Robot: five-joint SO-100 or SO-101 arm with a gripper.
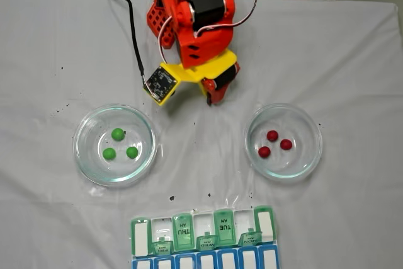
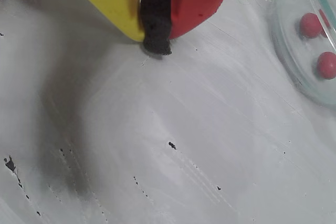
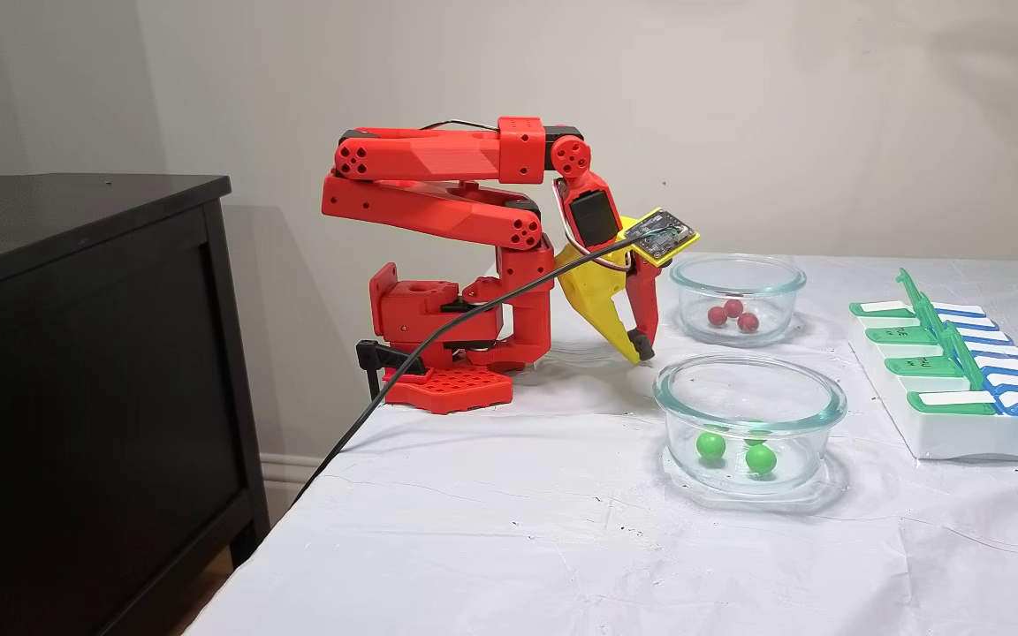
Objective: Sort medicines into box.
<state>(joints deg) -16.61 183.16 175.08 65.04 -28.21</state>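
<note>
Three green medicines (image 1: 118, 134) lie in the left glass dish (image 1: 85, 155) and three red medicines (image 1: 272, 135) lie in the right glass dish (image 1: 312, 155); two red ones (image 2: 311, 24) show at the right edge of the wrist view. The box (image 1: 204, 239) sits at the near table edge with several green lids raised. My gripper (image 1: 211, 100) (image 2: 155, 38) (image 3: 641, 353), one yellow and one red finger, is shut with black padding pressed between the tips. It hangs just above the white cloth between the two dishes, holding nothing.
The red arm base (image 3: 447, 353) stands at the far table edge with a black cable (image 1: 132, 29) trailing left. A black cabinet (image 3: 76, 353) stands beside the table. Small black specks (image 2: 171, 145) dot the white cloth.
</note>
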